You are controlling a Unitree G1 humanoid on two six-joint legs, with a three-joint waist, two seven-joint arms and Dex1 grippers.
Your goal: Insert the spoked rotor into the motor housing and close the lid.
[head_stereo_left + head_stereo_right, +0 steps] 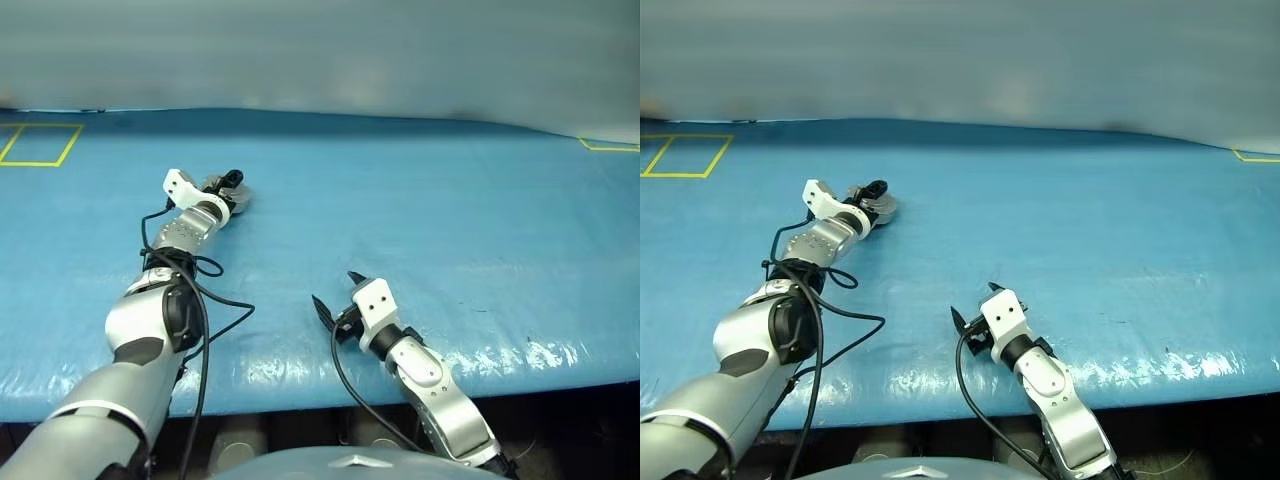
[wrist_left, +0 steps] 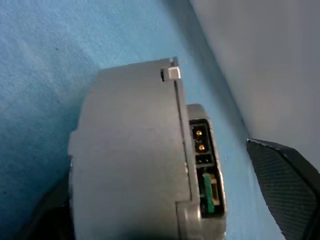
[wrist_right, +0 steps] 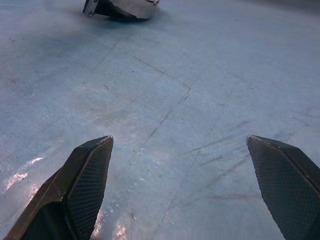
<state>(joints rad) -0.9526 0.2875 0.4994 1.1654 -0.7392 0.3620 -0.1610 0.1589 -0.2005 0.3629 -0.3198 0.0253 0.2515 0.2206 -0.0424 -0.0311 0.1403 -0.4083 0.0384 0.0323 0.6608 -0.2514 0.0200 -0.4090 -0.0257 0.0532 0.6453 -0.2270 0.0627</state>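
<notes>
I have the round silver-grey metal motor housing (image 2: 135, 160) on the blue-covered table (image 1: 450, 220), far and to the left, right at my left hand (image 1: 236, 190). Its plain grey lid (image 2: 125, 150) looks shut over it, so I cannot see the rotor. My left hand's fingers (image 2: 285, 185) stand spread either side of the housing, not pinching it. My right hand (image 1: 335, 292) hangs open and empty near the table's near edge. I judge the housing stiff, fairly heavy and smooth; I'd grip across its rim, away from the connector socket (image 2: 202, 145).
</notes>
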